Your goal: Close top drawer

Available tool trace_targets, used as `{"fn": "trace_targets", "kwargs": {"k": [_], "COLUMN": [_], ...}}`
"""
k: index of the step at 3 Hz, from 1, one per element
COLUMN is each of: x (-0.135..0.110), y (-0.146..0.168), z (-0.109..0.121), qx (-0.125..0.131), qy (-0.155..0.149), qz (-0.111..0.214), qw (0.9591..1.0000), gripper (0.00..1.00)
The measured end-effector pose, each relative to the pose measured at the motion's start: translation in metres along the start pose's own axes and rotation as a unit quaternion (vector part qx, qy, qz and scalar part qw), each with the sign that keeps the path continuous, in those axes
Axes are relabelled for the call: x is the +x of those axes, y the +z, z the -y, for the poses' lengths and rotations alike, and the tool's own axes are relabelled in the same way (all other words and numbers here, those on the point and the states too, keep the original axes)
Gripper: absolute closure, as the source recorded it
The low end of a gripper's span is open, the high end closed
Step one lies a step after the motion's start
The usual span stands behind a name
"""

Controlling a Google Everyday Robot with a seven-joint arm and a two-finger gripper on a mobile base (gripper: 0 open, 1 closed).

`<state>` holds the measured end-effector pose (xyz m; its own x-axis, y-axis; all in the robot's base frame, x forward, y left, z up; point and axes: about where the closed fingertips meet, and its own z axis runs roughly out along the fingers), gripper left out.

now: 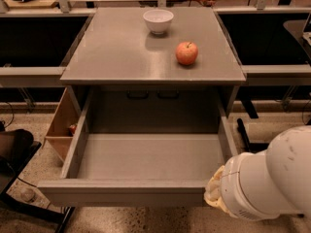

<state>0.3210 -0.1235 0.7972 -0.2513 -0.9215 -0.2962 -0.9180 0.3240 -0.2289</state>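
Note:
The top drawer point(146, 157) is a wide grey metal tray, pulled fully out toward me and empty. Its plain flat front panel point(121, 193) runs along the bottom of the view. My gripper point(214, 194) shows only as a cream-coloured end of the white arm point(272, 183) at the drawer's front right corner, up against the front panel. Most of the gripper is hidden behind the arm.
The grey cabinet top point(121, 47) carries a white bowl point(158, 21) at the back and a red apple point(186, 53) to its right. A tan wooden box point(60, 127) stands open on the cabinet's left side. Dark benches flank both sides.

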Motion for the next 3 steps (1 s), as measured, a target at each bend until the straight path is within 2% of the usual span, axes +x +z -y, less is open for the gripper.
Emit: {"fn": "trace_targets", "kwargs": {"k": [1,3], "x": [0.001,0.023], "y": [0.009,0.101], "z": [-0.001,-0.024], "qx": [-0.006,-0.061], "qy": [0.0,0.007], "qz": [-0.006,0.012], "qw": [1.0,0.9981], "gripper": [1.0,1.0]}}
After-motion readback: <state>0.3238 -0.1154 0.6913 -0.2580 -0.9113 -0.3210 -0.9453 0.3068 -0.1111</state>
